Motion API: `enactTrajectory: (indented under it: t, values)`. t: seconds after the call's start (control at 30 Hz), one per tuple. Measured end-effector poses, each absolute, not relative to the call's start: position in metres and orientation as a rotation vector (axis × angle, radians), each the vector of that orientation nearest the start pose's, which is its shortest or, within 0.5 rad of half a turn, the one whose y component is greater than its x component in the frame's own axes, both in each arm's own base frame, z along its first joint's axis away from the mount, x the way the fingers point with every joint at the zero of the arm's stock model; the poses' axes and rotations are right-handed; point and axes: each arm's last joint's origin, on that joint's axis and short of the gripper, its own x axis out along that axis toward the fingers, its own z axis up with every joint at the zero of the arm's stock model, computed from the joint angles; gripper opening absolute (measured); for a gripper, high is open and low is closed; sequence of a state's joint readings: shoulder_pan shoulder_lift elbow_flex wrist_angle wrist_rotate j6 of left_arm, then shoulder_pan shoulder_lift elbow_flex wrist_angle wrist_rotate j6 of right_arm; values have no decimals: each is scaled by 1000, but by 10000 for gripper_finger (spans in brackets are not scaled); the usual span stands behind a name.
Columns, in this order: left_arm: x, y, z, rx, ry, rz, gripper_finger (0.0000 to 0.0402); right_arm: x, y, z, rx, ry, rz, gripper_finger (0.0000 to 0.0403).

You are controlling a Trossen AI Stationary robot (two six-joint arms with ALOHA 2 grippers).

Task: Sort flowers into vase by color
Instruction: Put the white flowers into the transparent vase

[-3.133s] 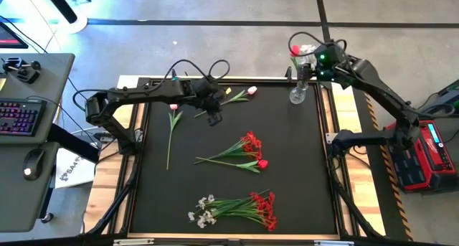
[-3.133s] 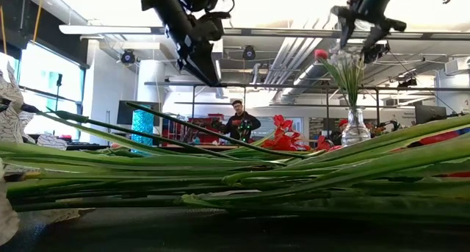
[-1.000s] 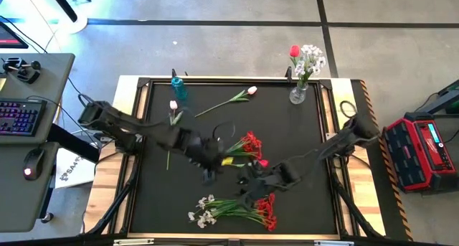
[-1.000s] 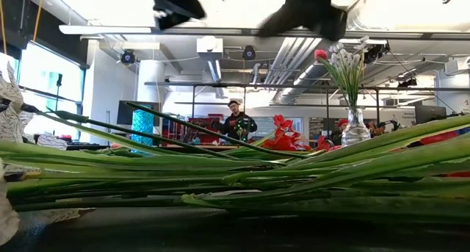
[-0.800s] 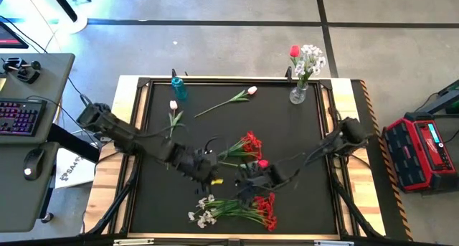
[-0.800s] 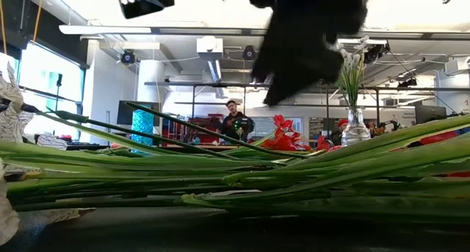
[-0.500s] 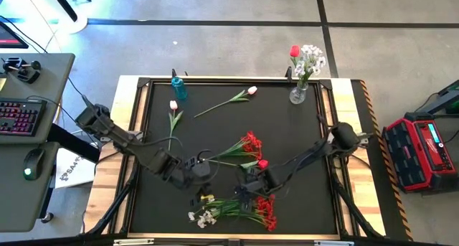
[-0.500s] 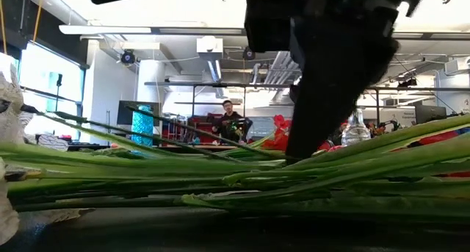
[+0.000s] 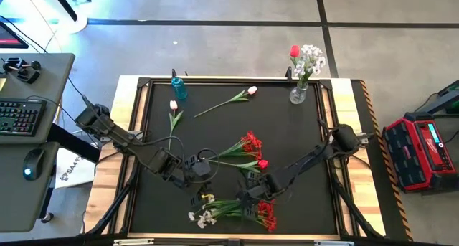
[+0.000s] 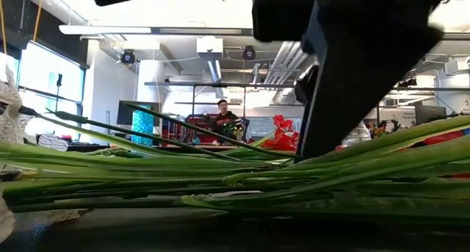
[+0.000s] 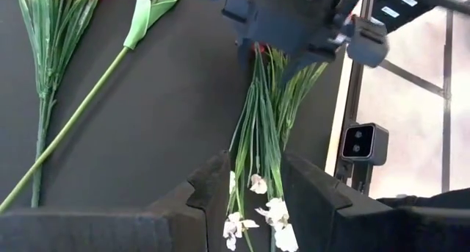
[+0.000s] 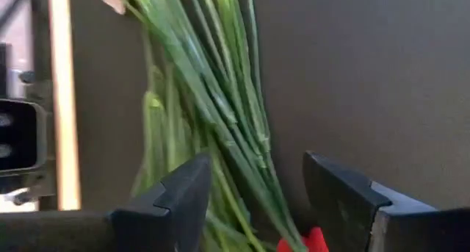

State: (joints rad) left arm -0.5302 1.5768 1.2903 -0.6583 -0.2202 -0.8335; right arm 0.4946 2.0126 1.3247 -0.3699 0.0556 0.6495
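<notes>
Near the table's front edge lies a bundle with green stems, white blossoms at its left end and red blooms at its right end. My right gripper is open and low over the stems, one finger on each side. My left gripper is open and hovers above the white blossoms. Farther back lie a red bunch, a red rose and two pink-white tulips. The glass vase at the far right holds a red bloom and white sprays. My right gripper comes at the bundle's stems slanting from above, its fingers across them near the red-bloom end. Whether the fingers touch the stems I cannot tell. The bundle lies flat on the mat.
A blue bottle stands at the far left corner of the black mat. A wooden frame borders the mat. A desk with a keyboard stands left of the table, a red case to its right.
My left gripper has swung toward the table's near-left, from beside the red bunch to above the white blossoms, rolling as it went. My right gripper has sunk onto the bundle's stems and turned. Both stayed open. No flower has moved.
</notes>
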Motion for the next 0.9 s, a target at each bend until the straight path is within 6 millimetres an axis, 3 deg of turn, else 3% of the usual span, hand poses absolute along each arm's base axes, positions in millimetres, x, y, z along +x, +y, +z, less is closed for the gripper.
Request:
enactTrajectory:
  t: [0.2, 0.33, 0.5, 0.63, 0.9]
  values:
    - [290, -157, 278, -423, 925, 105, 110, 364, 186, 139, 288, 1110, 12, 182]
    - [291, -155, 278, -426, 924, 113, 110, 367, 182, 138, 309, 1113, 0, 124]
    - [292, -152, 278, -421, 926, 117, 110, 369, 180, 139, 363, 1123, 27, 18]
    - [293, -150, 278, -428, 929, 121, 110, 370, 179, 141, 439, 1112, -24, 16]
    - [296, -143, 280, -458, 910, 152, 110, 363, 176, 191, 510, 892, -173, 3]
